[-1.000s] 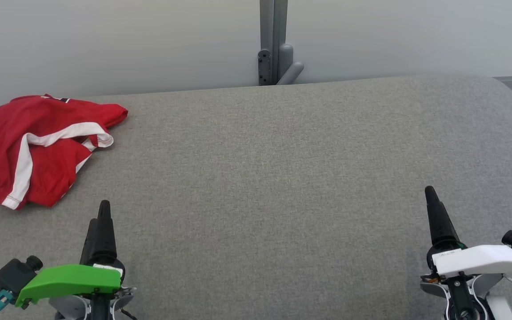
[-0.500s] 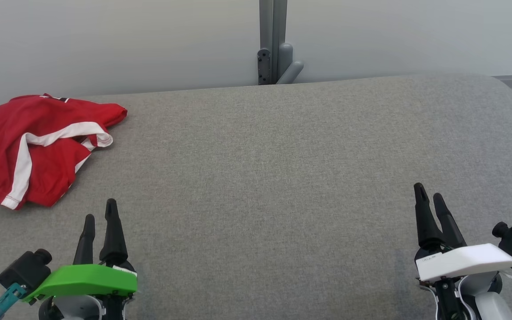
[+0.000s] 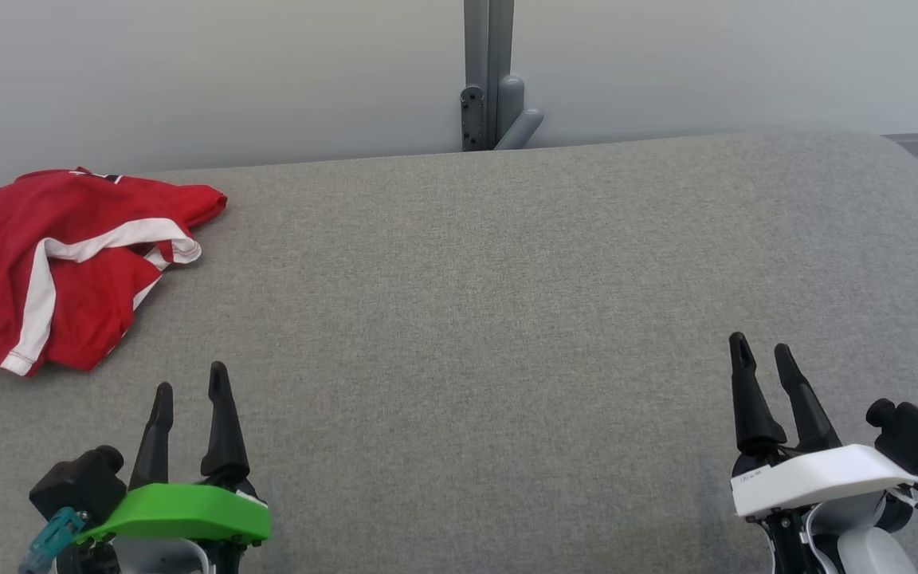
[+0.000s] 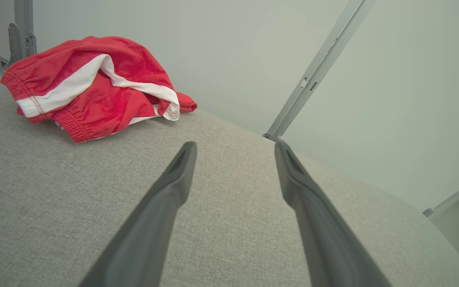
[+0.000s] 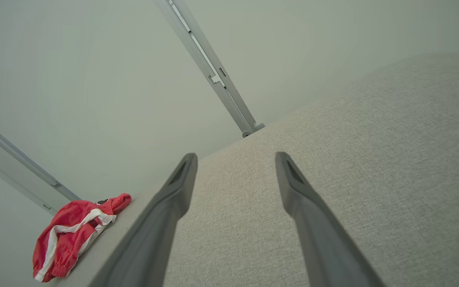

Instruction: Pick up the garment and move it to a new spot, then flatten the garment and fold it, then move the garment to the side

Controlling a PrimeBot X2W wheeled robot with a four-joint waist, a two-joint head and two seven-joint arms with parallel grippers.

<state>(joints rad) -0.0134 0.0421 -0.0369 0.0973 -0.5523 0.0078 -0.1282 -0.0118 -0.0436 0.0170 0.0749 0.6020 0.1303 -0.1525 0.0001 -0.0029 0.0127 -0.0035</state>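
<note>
Covering most of the shot is a wide grey woven-fabric tabletop (image 3: 491,303). Way over at its far-left corner sits a crumpled red garment (image 3: 68,271) with white stripes. Its long axis runs diagonally from near-left to far-right, with one red corner poking right along the back edge. The left gripper (image 3: 190,379) and right gripper (image 3: 760,344) hover at the near edge, fingers spread, gripping nothing.

Head camera overhead, wrist cameras low, sharing garment (image 4: 106,107)

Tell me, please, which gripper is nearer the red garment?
Left. The left gripper hovers just short of the red garment; the right gripper is far across the grey surface.
</note>
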